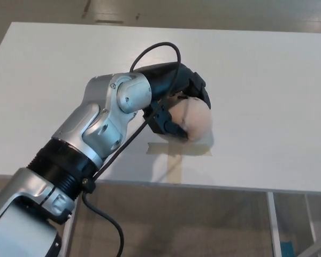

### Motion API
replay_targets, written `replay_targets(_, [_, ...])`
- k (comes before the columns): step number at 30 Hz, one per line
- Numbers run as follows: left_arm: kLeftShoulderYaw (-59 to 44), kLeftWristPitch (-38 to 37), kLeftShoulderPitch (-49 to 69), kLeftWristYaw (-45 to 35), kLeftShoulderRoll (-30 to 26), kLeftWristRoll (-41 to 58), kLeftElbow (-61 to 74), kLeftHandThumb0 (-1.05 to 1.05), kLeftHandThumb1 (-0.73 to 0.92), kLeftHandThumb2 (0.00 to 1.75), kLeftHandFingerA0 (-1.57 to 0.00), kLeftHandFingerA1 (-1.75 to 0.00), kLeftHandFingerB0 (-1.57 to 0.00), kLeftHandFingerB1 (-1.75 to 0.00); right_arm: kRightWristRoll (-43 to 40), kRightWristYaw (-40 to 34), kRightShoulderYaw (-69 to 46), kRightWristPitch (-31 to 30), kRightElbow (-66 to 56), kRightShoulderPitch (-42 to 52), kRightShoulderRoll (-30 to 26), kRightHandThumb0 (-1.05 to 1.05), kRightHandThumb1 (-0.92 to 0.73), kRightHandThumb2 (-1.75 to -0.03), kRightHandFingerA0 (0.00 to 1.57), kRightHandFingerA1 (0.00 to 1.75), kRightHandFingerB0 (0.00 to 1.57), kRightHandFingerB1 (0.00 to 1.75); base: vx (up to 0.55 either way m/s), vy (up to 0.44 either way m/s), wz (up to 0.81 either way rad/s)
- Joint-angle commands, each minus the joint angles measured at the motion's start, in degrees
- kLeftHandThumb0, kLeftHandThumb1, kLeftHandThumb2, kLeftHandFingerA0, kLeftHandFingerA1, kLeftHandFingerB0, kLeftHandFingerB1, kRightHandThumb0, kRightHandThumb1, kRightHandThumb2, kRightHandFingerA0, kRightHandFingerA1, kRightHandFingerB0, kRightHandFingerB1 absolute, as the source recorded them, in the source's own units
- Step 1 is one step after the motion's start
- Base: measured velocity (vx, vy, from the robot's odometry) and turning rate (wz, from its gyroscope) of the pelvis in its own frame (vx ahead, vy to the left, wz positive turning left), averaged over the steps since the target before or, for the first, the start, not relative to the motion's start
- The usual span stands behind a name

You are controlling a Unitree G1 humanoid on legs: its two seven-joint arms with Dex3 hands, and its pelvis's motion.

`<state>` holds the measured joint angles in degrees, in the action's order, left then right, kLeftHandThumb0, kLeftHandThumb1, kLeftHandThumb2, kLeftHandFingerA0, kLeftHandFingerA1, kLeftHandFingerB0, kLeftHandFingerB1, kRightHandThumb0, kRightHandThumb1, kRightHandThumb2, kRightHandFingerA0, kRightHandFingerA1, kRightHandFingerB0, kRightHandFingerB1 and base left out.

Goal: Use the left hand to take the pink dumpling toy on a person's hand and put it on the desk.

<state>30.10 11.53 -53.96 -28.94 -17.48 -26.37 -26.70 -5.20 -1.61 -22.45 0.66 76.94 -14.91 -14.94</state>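
White desk (267,80) fills our head view, with grey floor beyond its far edge and a tape mark near the front. Our left hand (176,107) is clamped around the pink dumpling toy (195,120), low over the desk; we cannot tell if it touches. No person's hand shows, so we judge only setting down and letting go remain.

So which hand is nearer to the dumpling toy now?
Left. The left hand is closed around the dumpling toy, over the desk. The right hand is not in view.
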Motion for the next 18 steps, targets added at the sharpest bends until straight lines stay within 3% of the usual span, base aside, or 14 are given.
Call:
replay_targets(1, [-6.32,-2.55,-3.4,-0.24,-3.26,2.3,0.92,-0.23,0.78,0.63,-0.89,-0.78,-0.87,-0.55,-0.08,0.42,0.17,-0.92,0.19,0.0,-0.15,-0.32,-0.61,-0.58,0.67,0.47,0.58,0.44,0.0,0.0,0.0])
replay_targets(2, [-7.8,-3.47,-3.64,0.68,-4.06,2.69,0.54,-0.23,0.78,0.63,-0.89,-0.7,-0.84,-0.52,0.06,0.55,0.29,-0.93,0.23,0.06,-0.25,-0.32,-0.61,-0.58,0.67,0.47,0.57,0.43,0.0,0.0,0.0])
replay_targets(6, [-11.12,-5.59,-4.09,2.46,-5.51,3.1,-1.21,-0.23,0.78,0.63,-0.9,-0.67,-0.83,-0.51,0.31,0.84,0.57,-0.99,0.28,0.26,-0.38,-0.32,-0.61,-0.58,0.67,0.47,0.56,0.43,0.0,0.0,0.0])
replay_targets(7, [-12.27,-6.57,-3.93,2.91,-6.31,3.26,-2.0,-0.22,0.78,0.63,-0.89,-0.83,-0.86,-0.55,0.23,1.0,0.54,-0.97,0.29,0.38,-0.39,-0.32,-0.61,-0.58,0.67,0.47,0.55,0.43,0.0,0.0,0.0])
replay_targets(12, [-16.45,-9.35,-2.54,3.71,-11.75,3.86,-3.85,-0.19,0.78,0.63,-0.88,-0.81,-0.85,-0.56,-0.08,1.56,0.46,-0.94,0.26,0.78,-0.41,-0.31,-0.61,-0.58,0.66,0.47,0.55,0.43,0.0,0.0,0.0])
replay_targets(13, [-17.56,-10.54,-2.0,4.11,-13.04,4.06,-5.07,-0.19,0.78,0.63,-0.85,-0.92,-0.85,-0.62,-0.22,1.56,0.36,-0.95,0.25,0.87,-0.36,-0.31,-0.61,-0.58,0.66,0.47,0.55,0.43,0.0,0.0,0.0])
replay_targets(15, [-17.95,-11.01,-1.84,4.28,-13.42,4.17,-5.64,-0.19,0.78,0.63,-0.85,-0.92,-0.85,-0.62,-0.26,1.55,0.34,-0.97,0.26,0.89,-0.34,-0.31,-0.61,-0.58,0.66,0.47,0.55,0.43,0.0,0.0,0.0])
replay_targets(16, [-18.66,-12.05,-1.43,4.81,-14.11,4.33,-7.14,-0.2,0.78,0.63,-0.81,-1.06,-0.84,-0.69,-0.24,1.51,0.33,-0.99,0.28,0.87,-0.37,-0.31,-0.61,-0.58,0.66,0.47,0.56,0.43,0.0,0.0,0.0])
replay_targets(17, [-19.35,-12.59,-0.41,5.15,-14.93,4.5,-7.76,-0.19,0.78,0.63,-0.85,-0.94,-0.85,-0.55,-0.15,1.52,0.38,-0.97,0.32,0.86,-0.43,-0.31,-0.61,-0.58,0.66,0.47,0.56,0.43,0.0,0.0,0.0])
replay_targets(18, [-19.87,-13.03,0.32,5.38,-15.5,4.61,-8.23,-0.19,0.78,0.63,-0.85,-0.94,-0.85,-0.55,-0.09,1.53,0.41,-0.96,0.34,0.86,-0.47,-0.31,-0.61,-0.58,0.66,0.47,0.56,0.43,0.0,0.0,0.0])
